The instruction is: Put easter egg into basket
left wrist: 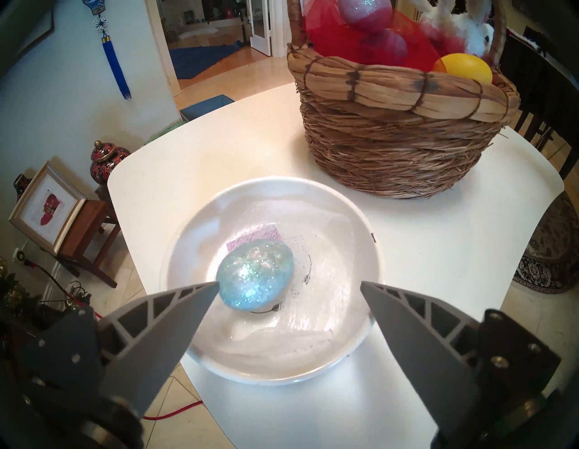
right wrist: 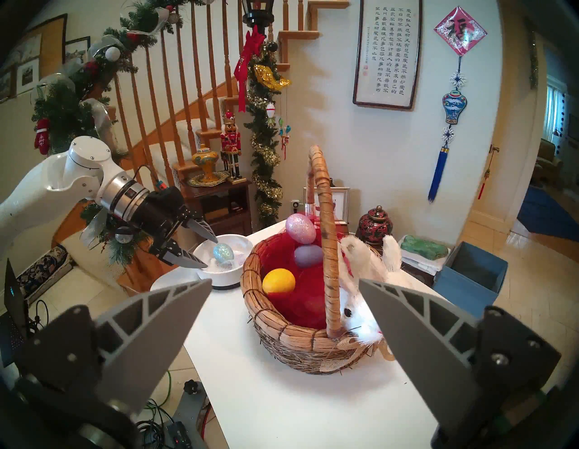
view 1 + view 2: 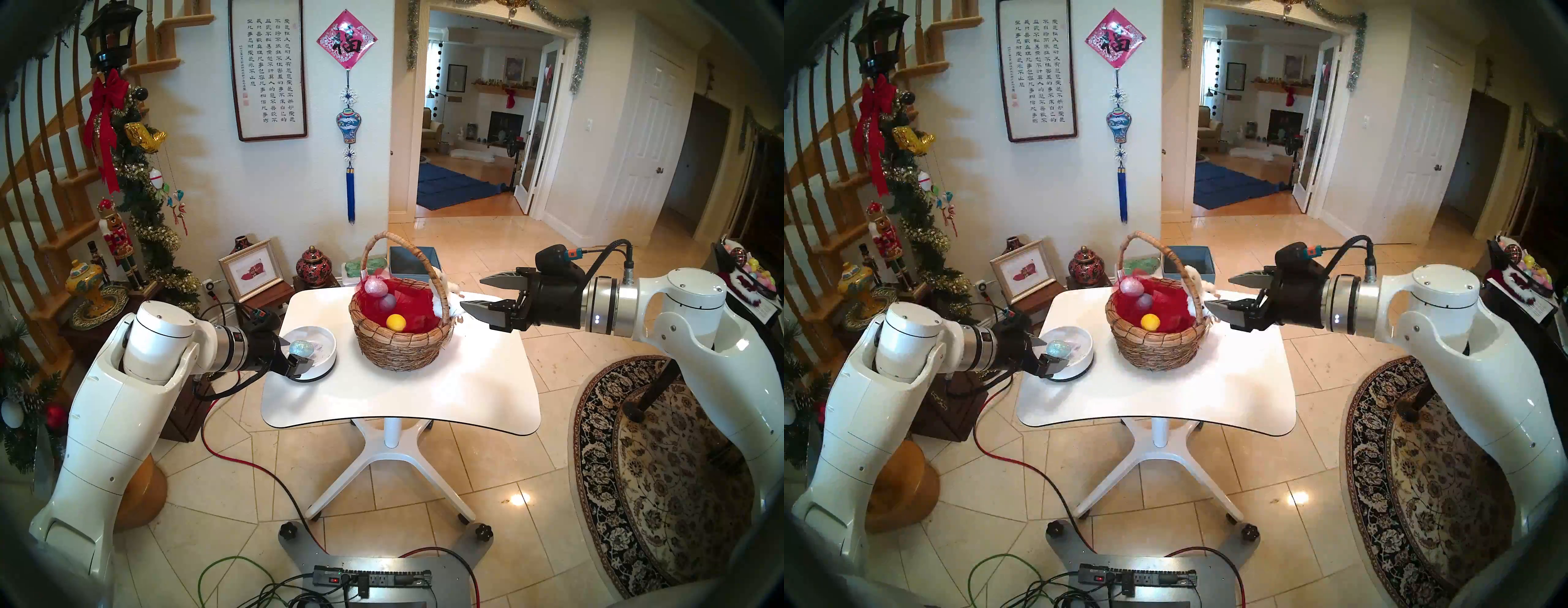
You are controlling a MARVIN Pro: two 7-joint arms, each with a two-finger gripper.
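A glittery light-blue egg [image 3: 300, 348] [image 1: 255, 277] lies in a shallow white bowl [image 3: 330, 339] [image 1: 332, 247] at the table's left edge. My left gripper [image 3: 299, 353] [image 1: 289, 282] is open, with one finger on each side of the egg and the left fingertip at its shell. The wicker basket [image 3: 399, 344] [image 2: 300, 341], with red mesh lining and a white bunny [image 2: 360, 298], stands mid-table. It holds a pink egg [image 3: 374, 285], a purple egg [image 3: 387, 302] and a yellow egg [image 3: 396, 322]. My right gripper [image 3: 471, 292] [image 2: 285, 280] is open and empty, hovering just right of the basket.
The white pedestal table [image 3: 403, 395] stands on a tile floor. A grey-blue square bin [image 3: 413, 259] sits behind it. Dark side tables with vases and a framed picture [image 3: 252, 271] crowd the left. A patterned rug [image 3: 662, 467] lies at the right. Cables run below.
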